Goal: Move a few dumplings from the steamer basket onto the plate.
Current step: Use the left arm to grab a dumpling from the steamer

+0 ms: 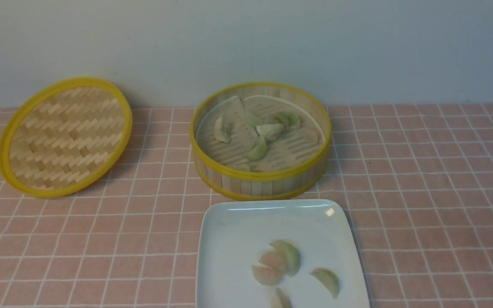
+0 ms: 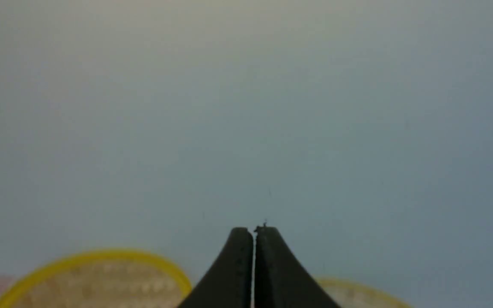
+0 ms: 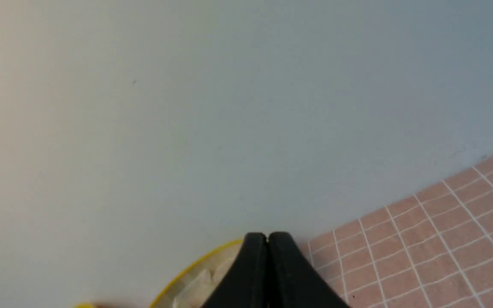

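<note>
While left gripper (image 2: 253, 231) and right gripper (image 3: 267, 234) are pressed together, lid (image 1: 64, 137) left of steamer basket (image 1: 263, 183)

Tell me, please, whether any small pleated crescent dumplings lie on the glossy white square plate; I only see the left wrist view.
Observer: Yes, the front view shows several dumplings on the white plate, in its nearer half.
Operator: Are more waiting elsewhere?
Observer: Yes, more lie inside the round yellow-rimmed bamboo steamer basket just behind the plate.
Operator: And the other arm?
Observer: The right wrist view shows the right end effector shut, holding nothing.
</note>
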